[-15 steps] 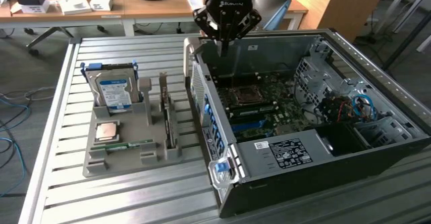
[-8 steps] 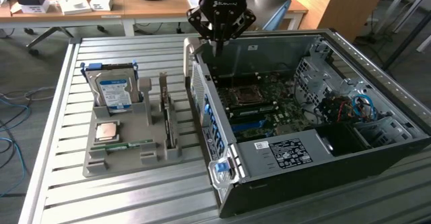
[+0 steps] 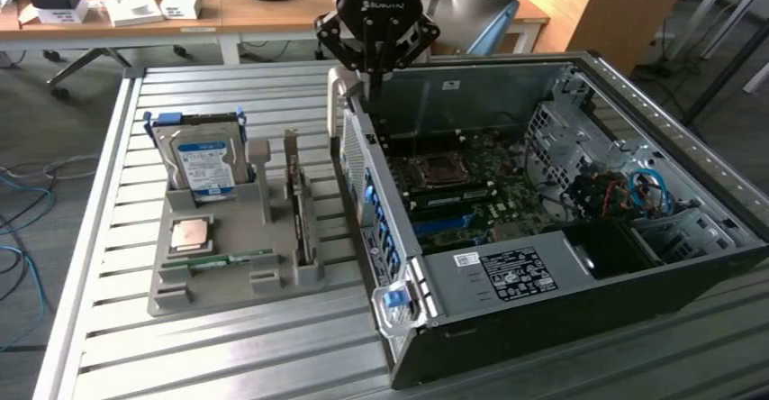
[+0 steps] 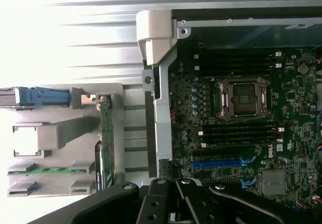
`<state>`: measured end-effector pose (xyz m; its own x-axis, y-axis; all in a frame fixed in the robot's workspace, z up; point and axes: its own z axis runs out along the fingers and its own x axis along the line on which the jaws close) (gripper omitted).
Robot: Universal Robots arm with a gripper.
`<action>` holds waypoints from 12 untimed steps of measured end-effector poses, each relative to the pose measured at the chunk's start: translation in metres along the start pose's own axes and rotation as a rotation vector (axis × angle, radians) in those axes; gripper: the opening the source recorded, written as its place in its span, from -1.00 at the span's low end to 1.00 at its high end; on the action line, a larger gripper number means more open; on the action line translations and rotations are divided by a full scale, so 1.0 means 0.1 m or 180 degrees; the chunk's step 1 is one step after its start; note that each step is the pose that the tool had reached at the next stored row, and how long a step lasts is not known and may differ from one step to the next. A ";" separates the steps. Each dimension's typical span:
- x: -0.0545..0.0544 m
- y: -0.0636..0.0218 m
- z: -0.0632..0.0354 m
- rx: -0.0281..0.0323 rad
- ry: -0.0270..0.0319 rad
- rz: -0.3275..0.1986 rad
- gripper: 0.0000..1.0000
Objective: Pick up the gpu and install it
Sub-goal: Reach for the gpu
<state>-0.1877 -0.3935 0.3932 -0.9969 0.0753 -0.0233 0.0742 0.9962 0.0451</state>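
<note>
The gpu (image 3: 298,209) stands on its long edge in a slot of the grey holder (image 3: 216,296), its silvery bracket end pointing away from the camera. In the wrist view the gpu (image 4: 103,143) shows edge-on as a thin dark green strip. My gripper (image 3: 375,79) hangs over the open computer case (image 3: 673,265) at its rear wall, to the exterior view's right of the card and well above it. Its fingers meet at the tips with nothing between them, and the gripper (image 4: 173,194) looks down on the motherboard (image 4: 241,133) with a blue slot (image 4: 216,162).
The holder also carries a silver hard drive with a blue label (image 3: 204,161), a processor chip (image 3: 193,235) and a green memory stick (image 3: 222,259). Everything sits on a slatted metal table (image 3: 240,355). Desks with boxes stand behind.
</note>
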 end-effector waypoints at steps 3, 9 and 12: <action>0.06 0.007 -0.001 0.0000 0.0000 0.0000 -0.79; 0.17 0.025 -0.001 0.0000 0.0000 0.0000 -0.79; 0.23 0.035 -0.001 0.0000 0.0000 0.0000 -0.79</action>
<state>-0.2101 -0.3883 0.3930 -0.9969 0.0753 -0.0233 0.0742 0.9962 0.0450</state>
